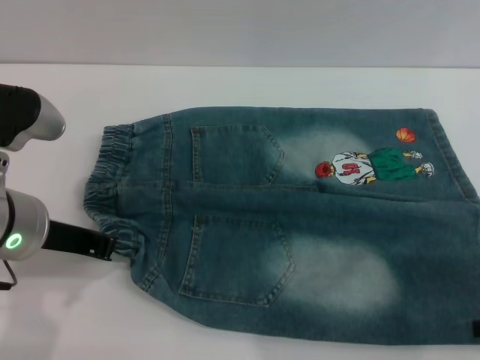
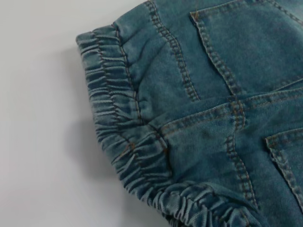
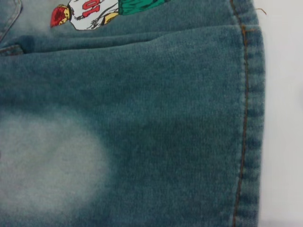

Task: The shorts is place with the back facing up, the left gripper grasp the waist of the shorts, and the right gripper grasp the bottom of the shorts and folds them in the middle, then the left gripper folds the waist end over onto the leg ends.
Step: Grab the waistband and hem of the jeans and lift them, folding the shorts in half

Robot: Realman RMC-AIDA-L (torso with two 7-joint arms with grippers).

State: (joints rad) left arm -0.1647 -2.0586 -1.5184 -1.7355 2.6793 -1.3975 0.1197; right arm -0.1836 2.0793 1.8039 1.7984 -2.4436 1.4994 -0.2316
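The faded blue denim shorts (image 1: 300,225) lie flat on the white table (image 1: 240,86), back up, with two back pockets showing. The ruffled waist (image 1: 109,180) is at the left end, and the left wrist view shows it close up, waist (image 2: 118,109). The bottom (image 1: 457,165) with its hemmed leg ends is at the right, beside the cartoon print (image 1: 371,166). My left gripper (image 1: 109,246) reaches in from the left and meets the near corner of the waistband. Only a black sliver of my right gripper (image 1: 475,330) shows, at the near right hem (image 3: 248,118).
White table surface surrounds the shorts on the far side and to the left. My silver left arm (image 1: 26,225) with its green light sits at the left edge. The orange ball print (image 1: 406,135) lies near the far leg hem.
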